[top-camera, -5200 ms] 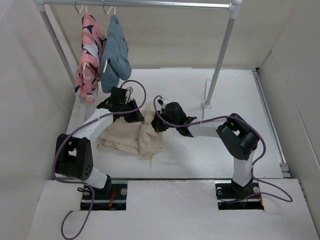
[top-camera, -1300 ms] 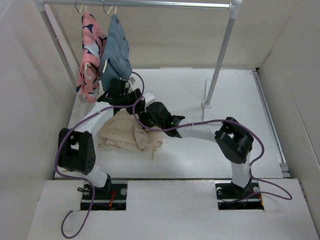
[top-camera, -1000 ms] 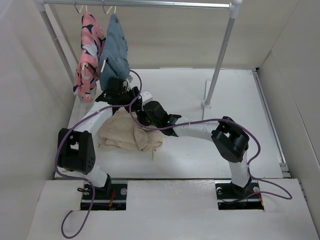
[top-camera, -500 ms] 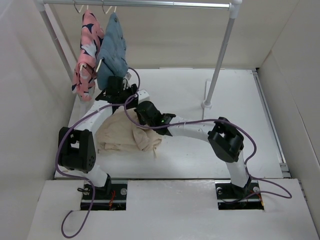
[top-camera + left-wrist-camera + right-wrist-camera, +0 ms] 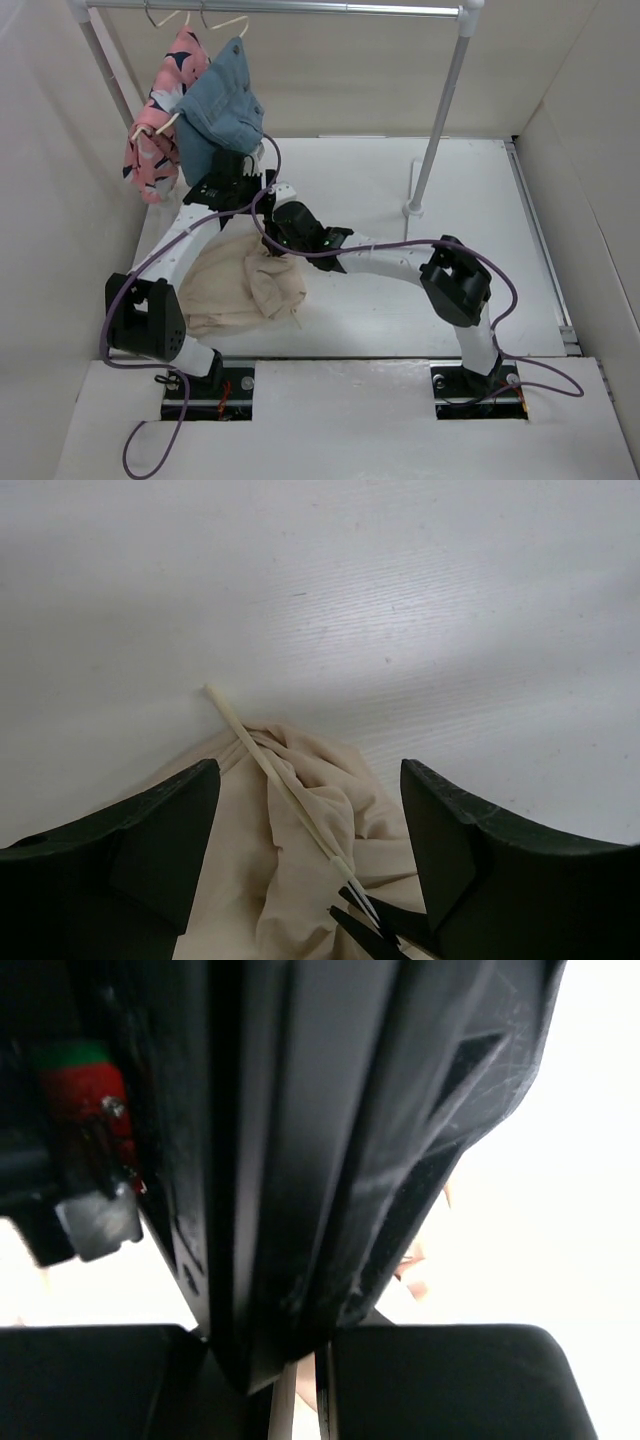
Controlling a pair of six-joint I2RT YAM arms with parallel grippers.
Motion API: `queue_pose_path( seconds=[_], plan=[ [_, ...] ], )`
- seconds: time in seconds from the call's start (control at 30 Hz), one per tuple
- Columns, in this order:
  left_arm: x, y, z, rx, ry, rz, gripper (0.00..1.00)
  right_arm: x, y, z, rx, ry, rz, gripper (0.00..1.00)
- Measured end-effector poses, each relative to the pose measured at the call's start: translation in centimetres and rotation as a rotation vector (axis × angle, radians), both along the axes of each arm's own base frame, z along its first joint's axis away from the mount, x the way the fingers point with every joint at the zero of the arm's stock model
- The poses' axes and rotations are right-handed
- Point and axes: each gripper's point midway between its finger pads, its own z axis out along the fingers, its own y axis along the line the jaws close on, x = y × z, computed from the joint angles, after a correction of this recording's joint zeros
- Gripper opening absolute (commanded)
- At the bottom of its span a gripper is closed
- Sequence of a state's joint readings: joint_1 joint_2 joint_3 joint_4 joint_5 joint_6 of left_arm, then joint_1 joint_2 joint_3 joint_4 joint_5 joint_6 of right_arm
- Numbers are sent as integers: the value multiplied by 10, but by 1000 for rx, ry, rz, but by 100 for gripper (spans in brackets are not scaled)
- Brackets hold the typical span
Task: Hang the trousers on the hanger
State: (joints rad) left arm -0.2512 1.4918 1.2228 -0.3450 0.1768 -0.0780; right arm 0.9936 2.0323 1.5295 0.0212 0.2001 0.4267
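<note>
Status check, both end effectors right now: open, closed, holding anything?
Left end effector: open, holding nothing.
Right end effector: closed on the thin pale cream clothes hanger.

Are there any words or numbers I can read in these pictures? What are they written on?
None: no word, number, label or sign can be read in any view.
The pink garment has dark shapes, but they are a pattern, not letters.
The red and green part in the right wrist view is blurred and shows no writing.
</note>
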Motion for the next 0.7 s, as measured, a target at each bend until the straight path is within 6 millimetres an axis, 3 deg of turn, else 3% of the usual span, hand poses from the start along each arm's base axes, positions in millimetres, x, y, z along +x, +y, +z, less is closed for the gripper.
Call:
queue_pose_path(
  seconds=[0.17,0.43,0.7],
  plan=[
    [-11,5,-6,43,-29,27,76,-10,0,-1,22,38,17,0],
    [-16,11,-5,70,-54,66,76,-17,1,0,41,61,37,0],
    [-31,1,-20,67,-23,-58,73,-31,-11,-8,91,122,86,0]
  ],
)
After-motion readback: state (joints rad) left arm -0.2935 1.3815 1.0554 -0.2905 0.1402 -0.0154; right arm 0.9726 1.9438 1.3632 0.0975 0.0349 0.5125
